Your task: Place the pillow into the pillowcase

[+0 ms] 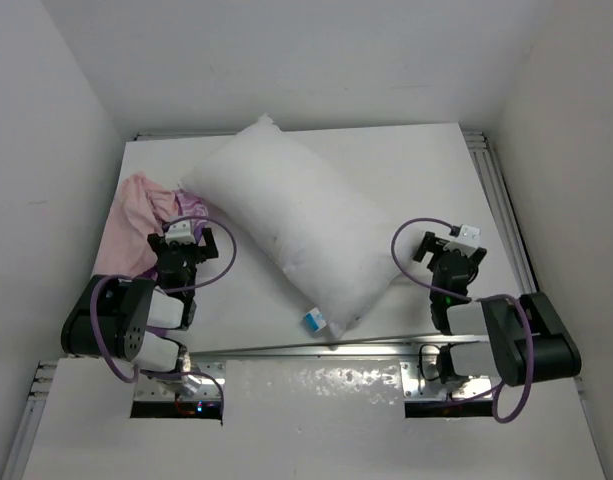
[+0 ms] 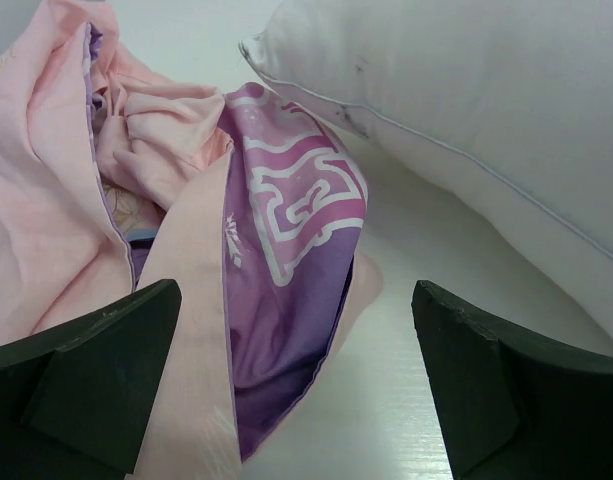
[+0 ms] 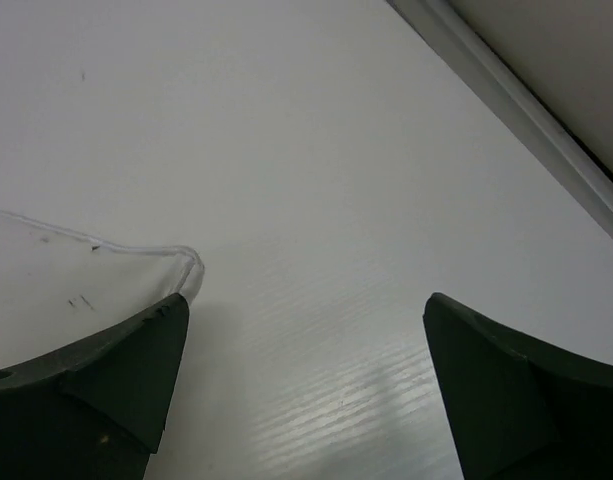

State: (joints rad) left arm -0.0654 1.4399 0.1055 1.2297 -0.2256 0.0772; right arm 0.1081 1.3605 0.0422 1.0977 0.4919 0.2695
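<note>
Across mid-table, pillow (image 1: 306, 235) lies diagonal: one corner up at the far edge, the opposite corner close to the near edge with a blue-white tag (image 1: 313, 320) on it. It sits fully outside the case.

Pillowcase (image 1: 136, 215) is bunched at the left edge of the table (image 1: 426, 170). Mostly pale pink lining shows, and a purple printed fold faces the pillow. From the top view, case and pillow meet or nearly meet along the pillow's left flank; I can't tell if they touch. The left wrist view shows a strip of bare table between the purple fold and the pillow seam lower down.

Left gripper (image 2: 294, 300): jaws wide, gripping nothing. It sits at the near end of the case, with the purple fold and its white pattern straight ahead between the fingers. Can't tell whether the fingers (image 2: 96, 370) touch fabric.

Right gripper (image 3: 306, 305): jaws wide, empty, over bare table right of the pillow. One pillow corner with its seam lies just beside its left finger. Metal rail (image 1: 501, 210) runs along the right edge.
</note>
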